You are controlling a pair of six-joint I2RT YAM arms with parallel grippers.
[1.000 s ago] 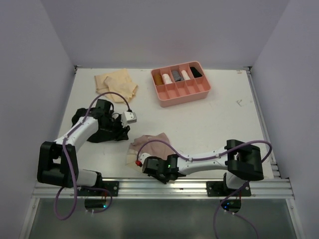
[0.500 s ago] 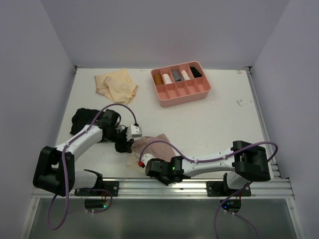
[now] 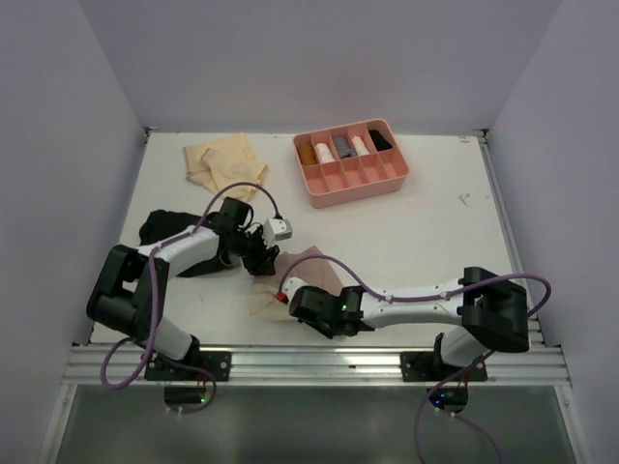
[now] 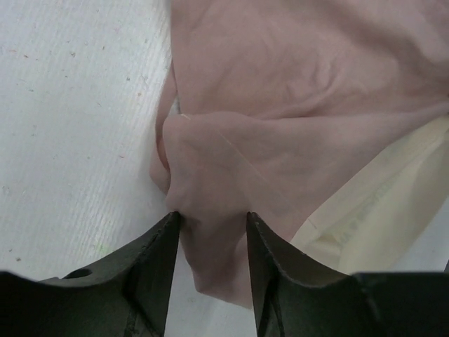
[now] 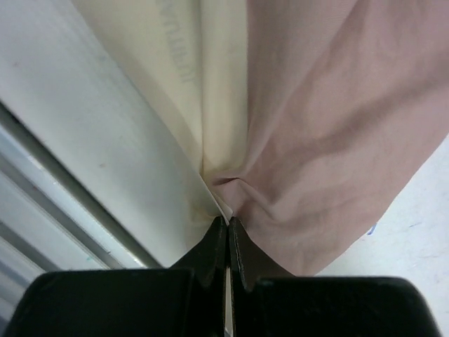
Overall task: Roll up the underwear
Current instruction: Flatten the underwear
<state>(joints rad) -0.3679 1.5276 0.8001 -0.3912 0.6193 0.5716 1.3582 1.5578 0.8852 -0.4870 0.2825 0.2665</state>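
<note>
At the near middle of the table (image 3: 426,232), the pink underwear (image 3: 308,259) lies rumpled between the two arms, its cream patch toward the near edge. The left claw (image 4: 212,232) is closing on a bunched fold on the garment's far-left side, jaws partly spread around the cloth. The right claw (image 5: 226,226) is pressed together on a pucker where cream meets pink, close to the near rail. This looks like the spreading-out step before rolling. Next the claws would need to draw apart and lay the cloth flat without dragging it off the near edge. The black underwear (image 3: 164,230) lies just left, partly under the left arm. The tan underwear (image 3: 227,164) lies far left, and a pink tray (image 3: 356,189) holding small rolled items sits far right. Neither is in the way.
</note>
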